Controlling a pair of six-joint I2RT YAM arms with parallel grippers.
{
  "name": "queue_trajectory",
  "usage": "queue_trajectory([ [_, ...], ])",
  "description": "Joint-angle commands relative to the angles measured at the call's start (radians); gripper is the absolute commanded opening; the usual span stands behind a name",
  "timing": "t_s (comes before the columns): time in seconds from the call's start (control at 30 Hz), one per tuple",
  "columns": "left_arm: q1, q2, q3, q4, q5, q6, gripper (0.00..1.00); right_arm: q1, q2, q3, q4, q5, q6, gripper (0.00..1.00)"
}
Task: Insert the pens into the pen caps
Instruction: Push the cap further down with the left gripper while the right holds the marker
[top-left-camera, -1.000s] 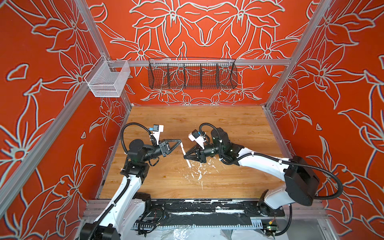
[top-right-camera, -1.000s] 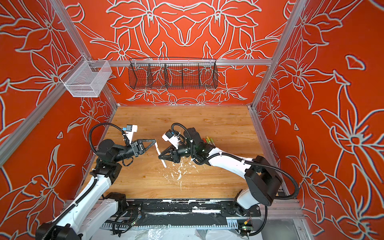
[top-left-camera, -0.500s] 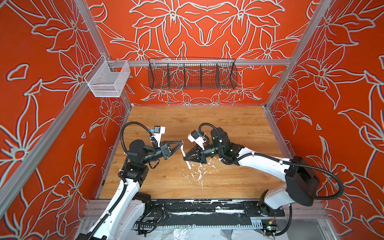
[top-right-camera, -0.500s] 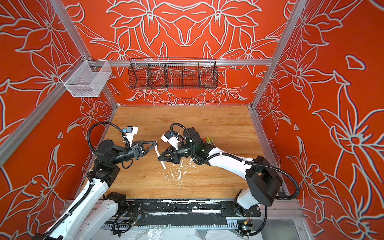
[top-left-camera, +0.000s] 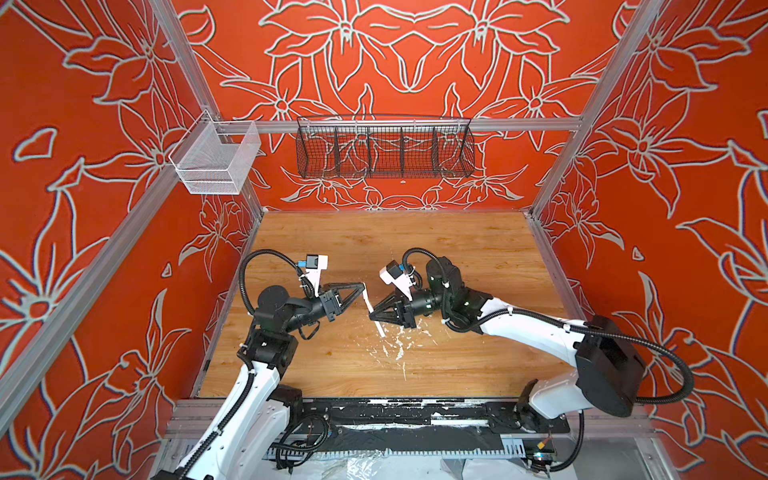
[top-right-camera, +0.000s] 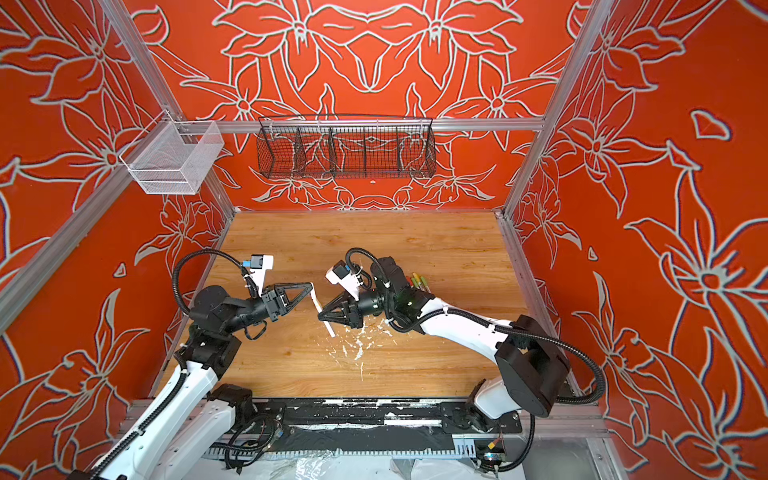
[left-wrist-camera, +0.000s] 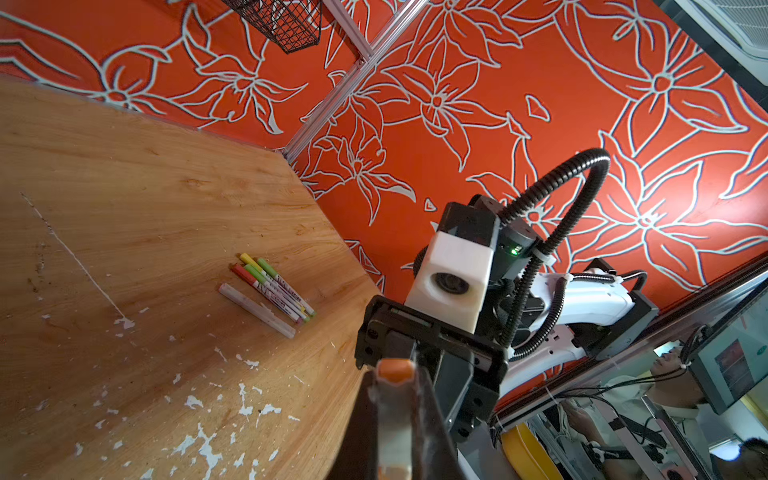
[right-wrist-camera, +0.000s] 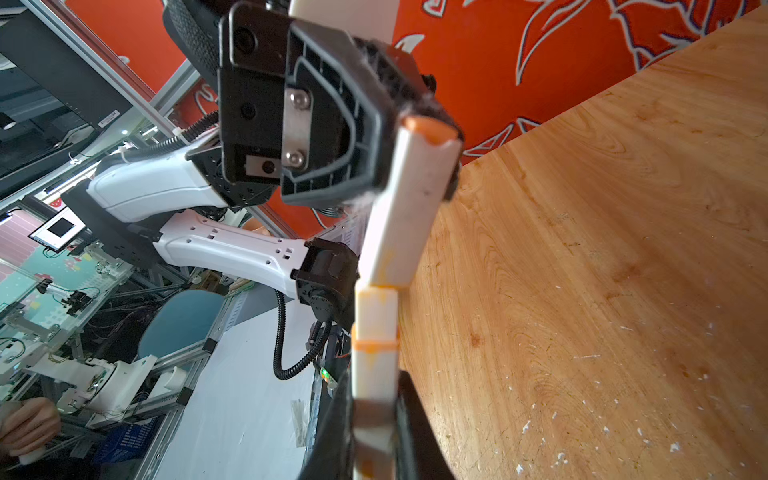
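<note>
1. Two pincers meet above the table (top-left-camera: 457, 249): the left pincer (top-left-camera: 362, 287), pinching a white orange-ended cap (right-wrist-camera: 411, 199), has edged rightward.
2. The right pincer (top-left-camera: 372, 318) pinches the pen (right-wrist-camera: 374, 332); the cap mouth now touches its tip (slightly crooked).
3. Insertion looks imminent; five other pens (left-wrist-camera: 268, 295) lie together on the table.

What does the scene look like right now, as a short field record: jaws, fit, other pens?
left jaws: shut on short white cap with orange end
right jaws: shut on slim white pen with orange ring
fit: cap mouth meets pen tip in mid-air, cap tilted off pen's line
other pens: five marker pens side by side on wooden table
</note>
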Motion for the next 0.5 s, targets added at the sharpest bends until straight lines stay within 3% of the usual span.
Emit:
queue_trajectory([
  [0.0, -0.014, -0.014, -0.032, -0.022, 0.07, -0.028, 0.0, -0.025, -0.029, 0.027, 0.206, 0.056, 0.013, 0.0],
  [0.47, -0.015, -0.006, -0.06, 0.089, 0.12, -0.088, 0.0, -0.026, 0.02, 0.07, 0.411, -0.007, 0.05, 0.0],
])
